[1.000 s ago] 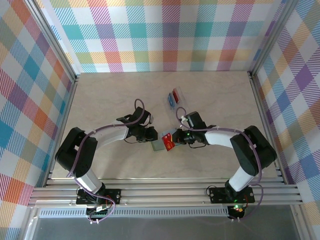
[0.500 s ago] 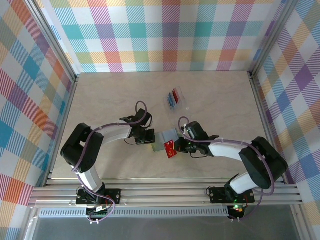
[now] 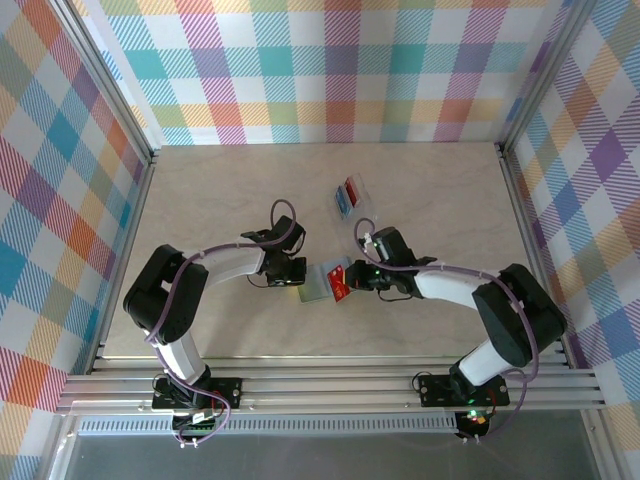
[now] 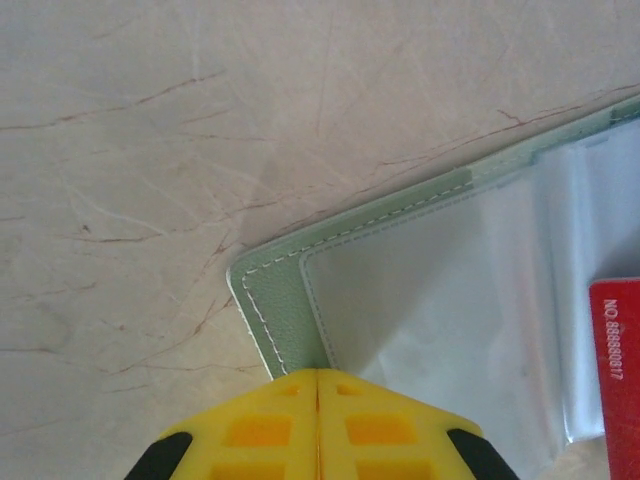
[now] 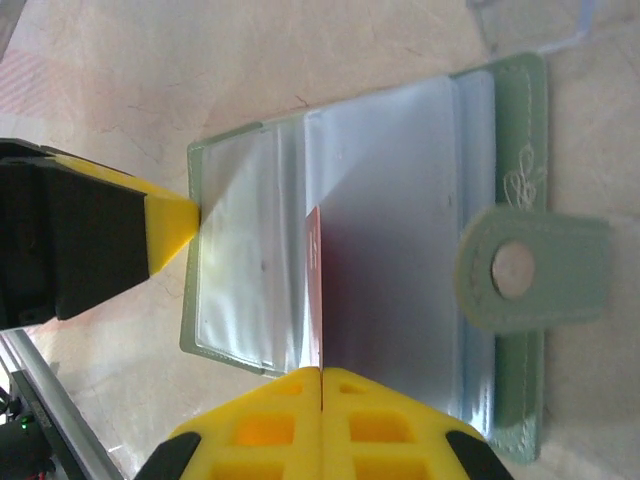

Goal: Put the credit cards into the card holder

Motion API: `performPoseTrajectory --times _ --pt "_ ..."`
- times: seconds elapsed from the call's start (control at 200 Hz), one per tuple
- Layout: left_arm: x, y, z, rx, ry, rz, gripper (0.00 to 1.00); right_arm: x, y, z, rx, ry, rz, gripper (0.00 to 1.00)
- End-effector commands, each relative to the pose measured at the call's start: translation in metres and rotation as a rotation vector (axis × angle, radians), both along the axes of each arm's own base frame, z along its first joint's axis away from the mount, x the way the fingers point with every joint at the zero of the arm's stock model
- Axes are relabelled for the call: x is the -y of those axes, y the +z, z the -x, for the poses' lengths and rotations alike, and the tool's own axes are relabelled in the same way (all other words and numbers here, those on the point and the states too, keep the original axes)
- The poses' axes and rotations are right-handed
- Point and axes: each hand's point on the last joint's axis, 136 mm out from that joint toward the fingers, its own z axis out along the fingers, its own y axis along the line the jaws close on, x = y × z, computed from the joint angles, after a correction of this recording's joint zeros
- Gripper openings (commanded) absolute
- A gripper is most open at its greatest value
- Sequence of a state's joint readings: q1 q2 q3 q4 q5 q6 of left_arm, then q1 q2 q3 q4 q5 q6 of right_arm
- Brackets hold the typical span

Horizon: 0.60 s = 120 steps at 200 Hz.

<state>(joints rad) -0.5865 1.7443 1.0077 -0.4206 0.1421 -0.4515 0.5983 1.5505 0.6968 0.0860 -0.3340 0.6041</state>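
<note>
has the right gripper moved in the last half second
Yes. In the top view the right gripper, shut on the red card, has shifted slightly away from the arm bases, toward the clear tray.

The left pincer (image 3: pixel 297 282) and right pincer (image 3: pixel 352 283) flank the wallet (image 3: pixel 316 286), blocking its sides. A clear tray (image 3: pixel 350 197) stands behind it. The worktop (image 3: pixel 320 335) in front lies open.

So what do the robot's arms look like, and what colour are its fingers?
The left arm and the right arm are white tubes joined by chunky black joints, with a purple cable looping along each. The left gripper and the right gripper have bright yellow tips with little square hollows, on black bodies. A green light glows near the right wrist.
</note>
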Motion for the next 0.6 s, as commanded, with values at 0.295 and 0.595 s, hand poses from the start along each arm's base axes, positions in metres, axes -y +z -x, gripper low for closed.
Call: performPoseTrajectory --times 0.295,0.595 --pt "-0.016 -0.009 0.000 -0.024 -0.005 -0.096 0.08 -0.024 0.000 -0.007 -0.025 0.121 -0.119 0.00" --pt "-0.016 -0.011 0.001 -0.030 -0.007 -0.101 0.08 -0.029 0.002 -0.007 -0.035 0.149 -0.180 0.00"
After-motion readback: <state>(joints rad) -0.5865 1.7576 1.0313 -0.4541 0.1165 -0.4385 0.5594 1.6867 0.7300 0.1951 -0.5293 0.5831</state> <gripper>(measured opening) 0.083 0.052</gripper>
